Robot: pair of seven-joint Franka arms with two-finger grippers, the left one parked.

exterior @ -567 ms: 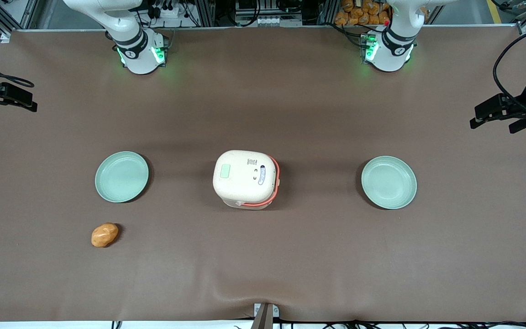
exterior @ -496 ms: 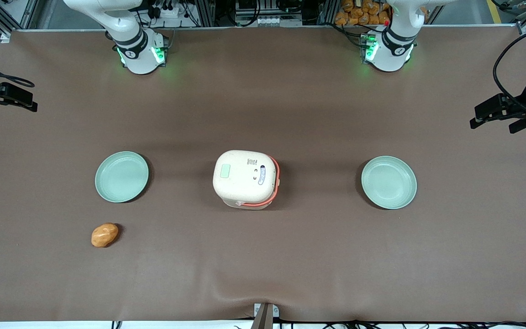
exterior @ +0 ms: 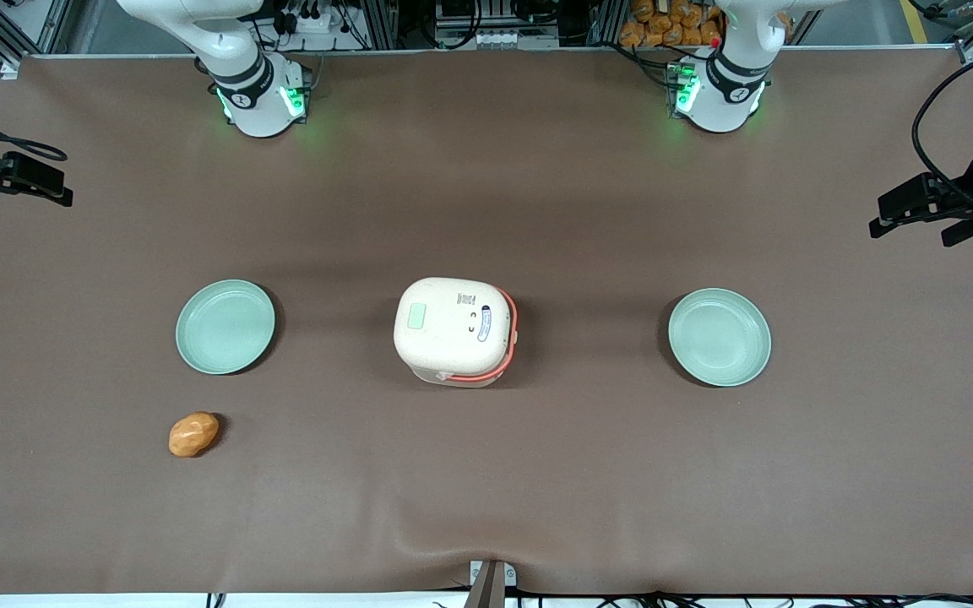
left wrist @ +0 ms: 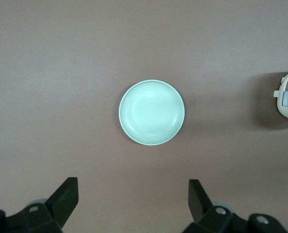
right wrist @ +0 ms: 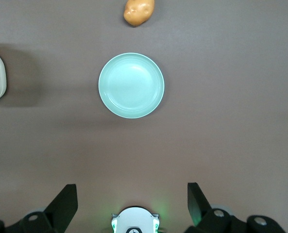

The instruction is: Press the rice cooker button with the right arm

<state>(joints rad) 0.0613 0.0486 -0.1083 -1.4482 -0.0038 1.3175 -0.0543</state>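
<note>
A robotics lab, not a kitchen: the brown-covered worktop (exterior: 486, 194) is framed along its edge farthest from the front camera by aluminium rails (exterior: 30, 25), with cable bundles (exterior: 317, 17) and power gear. Arm bases (exterior: 263, 97) bolted at that edge glow green, and black grippers hang over both worktop ends.

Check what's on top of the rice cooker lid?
On the rice cooker lid: the button and small printed labels. Nothing rests on it. Lid shut, so the inside is hidden. Gripper open, high above a plate.
</note>
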